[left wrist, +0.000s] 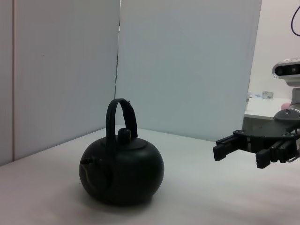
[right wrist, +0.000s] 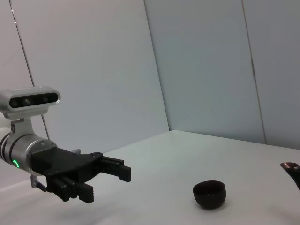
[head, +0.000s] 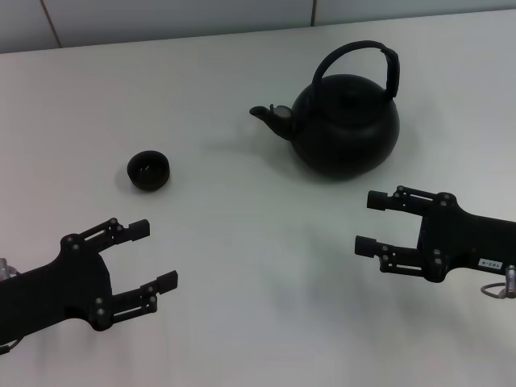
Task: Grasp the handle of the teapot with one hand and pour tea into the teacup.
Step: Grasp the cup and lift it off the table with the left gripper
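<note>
The teapot stands upright on the white tabletop, toward the far right of the head view, its flat lid in place and its short spout pointing toward the robot's left. The handle arches high over the lid, fixed at both sides of the body, and nothing is touching it. In the left wrist view the same teapot sits alone on the tabletop with its hoop handle rising above a small lid knob. The teacup rests well apart from the teapot, off to the spout's side and nearer the robot, upright with its glossy dark inside showing; the right wrist view shows the teacup standing by itself on the tabletop. The right end effector hovers just nearer the robot than the teapot, clear of it, its two fingers spread wide and holding nothing. The left end effector hovers nearer the robot than the teacup, also clear of it, its fingers likewise spread apart and empty. Each wrist view shows the opposite arm's end effector farther off, raised over the tabletop: the right end effector in the left wrist view, the left end effector in the right wrist view.
</note>
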Controlling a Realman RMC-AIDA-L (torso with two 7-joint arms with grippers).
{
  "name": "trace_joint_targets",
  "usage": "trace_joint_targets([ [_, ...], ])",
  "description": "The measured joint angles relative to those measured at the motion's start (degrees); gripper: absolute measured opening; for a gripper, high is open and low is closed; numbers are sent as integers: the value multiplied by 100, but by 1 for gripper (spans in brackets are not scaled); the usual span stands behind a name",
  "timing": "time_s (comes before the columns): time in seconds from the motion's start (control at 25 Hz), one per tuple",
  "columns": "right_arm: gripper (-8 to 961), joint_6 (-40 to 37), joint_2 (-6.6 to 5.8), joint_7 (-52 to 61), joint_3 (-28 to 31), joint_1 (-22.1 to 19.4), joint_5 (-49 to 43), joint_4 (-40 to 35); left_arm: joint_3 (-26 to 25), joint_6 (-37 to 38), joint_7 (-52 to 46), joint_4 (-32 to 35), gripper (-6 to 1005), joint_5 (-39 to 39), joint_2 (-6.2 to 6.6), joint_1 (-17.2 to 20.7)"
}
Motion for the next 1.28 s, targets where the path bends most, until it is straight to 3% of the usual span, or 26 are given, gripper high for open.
trace_joint_targets([
  [0.84, 751, 6, 19, 0, 46, 174, 26, 44, -58, -68, 42, 5, 801, 62, -5, -61],
  [1.04, 751, 36, 31, 8, 57, 244, 50, 108, -357, -180, 64, -25, 801, 20, -49, -69],
  [1.16, 752, 64, 35, 8, 82, 269, 107, 204, -553, -370, 233, -373, 800, -236, -87, -187],
  [1.28, 752, 149, 35, -46, 91, 272, 127, 246, -584, -468, 915, -1181, 800, -865, -85, -440],
])
